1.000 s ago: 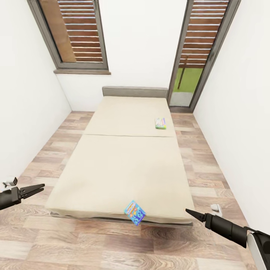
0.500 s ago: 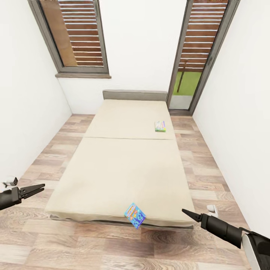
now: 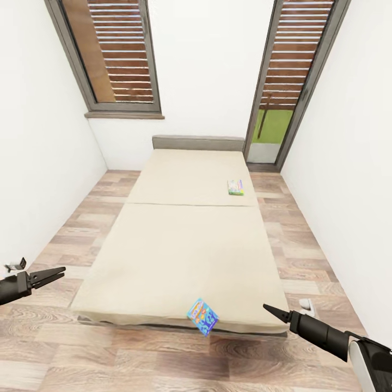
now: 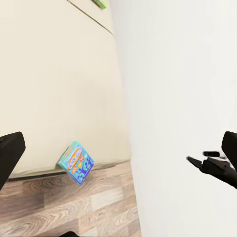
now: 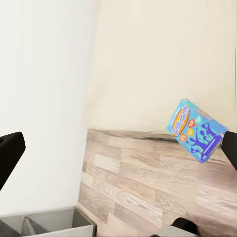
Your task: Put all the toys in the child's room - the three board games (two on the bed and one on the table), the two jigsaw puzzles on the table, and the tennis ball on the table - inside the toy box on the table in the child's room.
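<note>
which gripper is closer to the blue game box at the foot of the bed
Right. The right gripper is just beside the blue game box; the left gripper is off past the bed's near left corner.

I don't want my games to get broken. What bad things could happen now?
The blue game box sits tilted at the foot edge of the bed, partly hanging over the wood floor. A bump could knock it off.

The green-edged game box lies far up the bed near the headboard, so it may be a long stretch to reach.

The left gripper and right gripper are both empty, so nothing is safely held yet.
</note>
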Controlling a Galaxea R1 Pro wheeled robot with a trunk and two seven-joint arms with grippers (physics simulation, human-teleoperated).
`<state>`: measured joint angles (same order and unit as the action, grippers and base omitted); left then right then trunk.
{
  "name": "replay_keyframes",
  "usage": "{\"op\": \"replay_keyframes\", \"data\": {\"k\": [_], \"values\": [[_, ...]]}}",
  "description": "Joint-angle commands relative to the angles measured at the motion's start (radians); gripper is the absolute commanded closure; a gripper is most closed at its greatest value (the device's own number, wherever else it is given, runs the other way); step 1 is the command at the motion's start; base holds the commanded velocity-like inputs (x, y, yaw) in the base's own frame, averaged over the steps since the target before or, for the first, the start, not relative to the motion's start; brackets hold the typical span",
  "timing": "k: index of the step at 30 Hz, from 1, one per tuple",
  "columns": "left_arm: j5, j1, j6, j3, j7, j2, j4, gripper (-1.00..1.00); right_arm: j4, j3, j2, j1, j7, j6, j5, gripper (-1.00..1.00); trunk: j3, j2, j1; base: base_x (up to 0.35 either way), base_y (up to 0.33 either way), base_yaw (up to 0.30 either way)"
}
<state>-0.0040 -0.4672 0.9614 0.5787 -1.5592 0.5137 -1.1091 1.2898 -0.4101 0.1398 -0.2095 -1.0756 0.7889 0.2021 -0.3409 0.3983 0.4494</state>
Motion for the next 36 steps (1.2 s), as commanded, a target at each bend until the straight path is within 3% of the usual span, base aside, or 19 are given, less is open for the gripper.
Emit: {"op": "replay_keyframes", "data": {"k": [1,26,36], "values": [[-0.001,-0.001,0.01,0.0,-0.004,0.0,0.0,-1.0,-0.005,-0.001,0.0,-0.001,0.001,0.006,0.003,-1.0,0.0,0.002,0.001,0.0,0.044,0.0],[-0.003,-0.001,0.01,0.002,-0.005,0.002,0.0,-1.0,-0.04,-0.004,-0.001,-0.001,0.011,0.004,0.005,-1.0,0.041,0.002,0.001,0.0,0.005,0.0],[-0.002,-0.001,0.01,0.001,-0.005,0.001,0.0,-1.0,-0.078,-0.004,0.0,-0.001,0.028,-0.052,0.008,-1.0,0.058,0.002,0.001,0.0,0.037,-0.03]]}}
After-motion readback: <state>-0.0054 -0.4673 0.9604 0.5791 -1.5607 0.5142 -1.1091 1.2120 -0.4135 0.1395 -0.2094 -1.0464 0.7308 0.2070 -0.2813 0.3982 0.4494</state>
